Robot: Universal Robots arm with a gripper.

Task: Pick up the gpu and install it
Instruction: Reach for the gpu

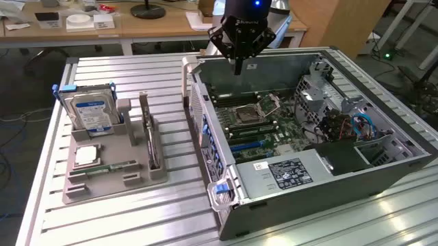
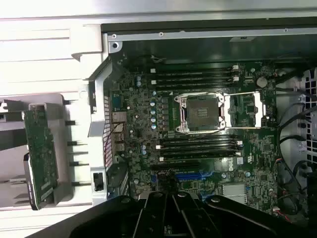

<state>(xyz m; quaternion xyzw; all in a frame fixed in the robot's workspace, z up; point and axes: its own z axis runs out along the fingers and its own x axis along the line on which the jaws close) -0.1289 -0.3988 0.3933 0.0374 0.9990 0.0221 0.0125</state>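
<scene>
While my fingers are pressed together on nothing, my gripper (image 1: 237,69) hangs above the inside of the open computer case (image 1: 342,189), over its motherboard. Directly below me in the wrist view lies the motherboard (image 2: 148,124), with the empty processor socket (image 2: 202,113) framed by its metal bracket, dark memory slots (image 2: 195,77) on either side of it, and a blue expansion slot (image 2: 190,175) closest to my fingers. Bundled cables (image 1: 342,128) run along the drive cage side of the case.

Farther out, well apart from me and beyond the case wall towards the exterior view's left, a grey holder tray (image 1: 130,179) sits on the slatted metal table (image 1: 102,220). The gpu (image 1: 148,130) stands on edge in a slot of that tray, on the side closest to the case, untouched. Beyond it in the same tray, the hard drive (image 1: 92,113) with its blue label stands upright, and a memory stick (image 1: 110,166) lies flat.
</scene>
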